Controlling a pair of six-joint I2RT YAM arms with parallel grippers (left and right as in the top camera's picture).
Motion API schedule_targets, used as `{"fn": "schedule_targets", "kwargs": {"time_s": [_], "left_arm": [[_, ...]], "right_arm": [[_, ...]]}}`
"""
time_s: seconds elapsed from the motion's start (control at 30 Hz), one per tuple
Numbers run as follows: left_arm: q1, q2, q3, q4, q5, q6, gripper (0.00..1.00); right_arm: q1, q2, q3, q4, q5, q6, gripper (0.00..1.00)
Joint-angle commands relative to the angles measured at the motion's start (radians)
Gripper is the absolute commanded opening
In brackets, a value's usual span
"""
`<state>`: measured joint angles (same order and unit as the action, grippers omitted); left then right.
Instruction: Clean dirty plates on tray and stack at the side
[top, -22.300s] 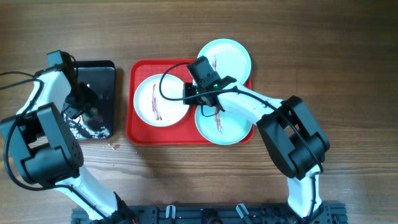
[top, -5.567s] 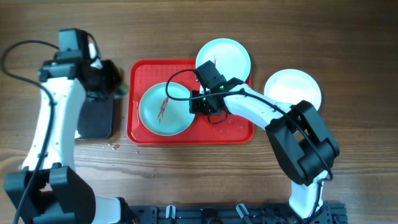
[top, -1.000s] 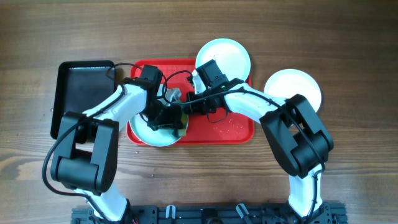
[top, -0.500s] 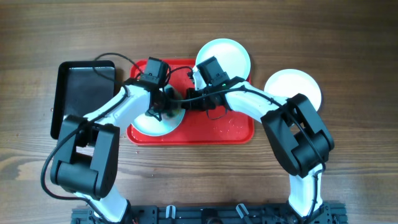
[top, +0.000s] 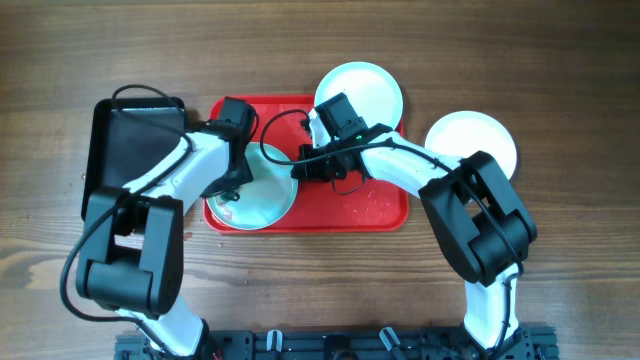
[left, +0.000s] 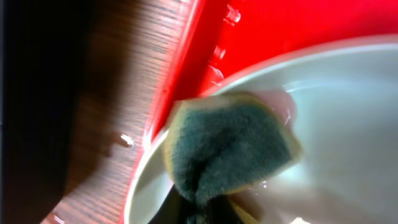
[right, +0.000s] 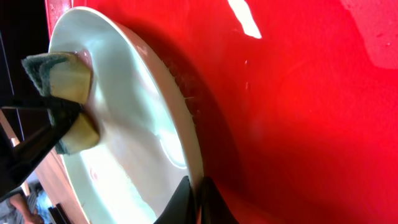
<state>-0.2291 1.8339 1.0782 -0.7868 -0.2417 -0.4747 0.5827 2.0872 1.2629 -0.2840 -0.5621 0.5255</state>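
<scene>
Two grippers on one mint plate (top: 266, 196), left end of red tray (top: 360, 212): left gripper (top: 233, 176) pinches sponge (left: 230, 149) on its left side, right gripper (right: 198, 198) clamps right rim. Risk, I reckon: hard scrubbing slips wet rim free.

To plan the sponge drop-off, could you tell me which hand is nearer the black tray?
Left. The left hand presses the sponge on the mint plate's left side, near the black tray; the right hand pinches that plate's right rim.
</scene>
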Motion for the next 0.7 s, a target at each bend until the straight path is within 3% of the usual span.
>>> {"fn": "schedule_targets", "kwargs": {"time_s": [0.0,0.1,0.27,0.33,0.4,0.5,0.67], "left_arm": [[0.007,0.045,-0.039,-0.018,0.567,0.360,0.04],[0.007,0.045,-0.039,-0.014,0.778,0.494,0.04],[0.007,0.045,-0.039,0.090,0.809,0.484,0.04],[0.007,0.045,-0.039,0.186,0.778,0.409,0.04],[0.007,0.045,-0.039,0.259,0.690,0.311,0.04],[0.007,0.045,-0.039,0.345,0.402,0.078,0.04],[0.007,0.045,-0.039,0.258,-0.001,-0.190,0.04]], "right_arm": [[0.018,0.018,-0.012,-0.013,-0.022,0.001,0.04],[0.018,0.018,-0.012,-0.013,-0.022,0.001,0.04],[0.018,0.018,-0.012,-0.013,-0.022,0.001,0.04],[0.018,0.018,-0.012,-0.013,-0.022,0.001,0.04],[0.018,0.018,-0.012,-0.015,-0.022,0.001,0.04],[0.018,0.018,-0.012,-0.018,-0.022,0.001,0.04],[0.018,0.018,-0.012,-0.019,-0.022,0.000,0.04]]}}
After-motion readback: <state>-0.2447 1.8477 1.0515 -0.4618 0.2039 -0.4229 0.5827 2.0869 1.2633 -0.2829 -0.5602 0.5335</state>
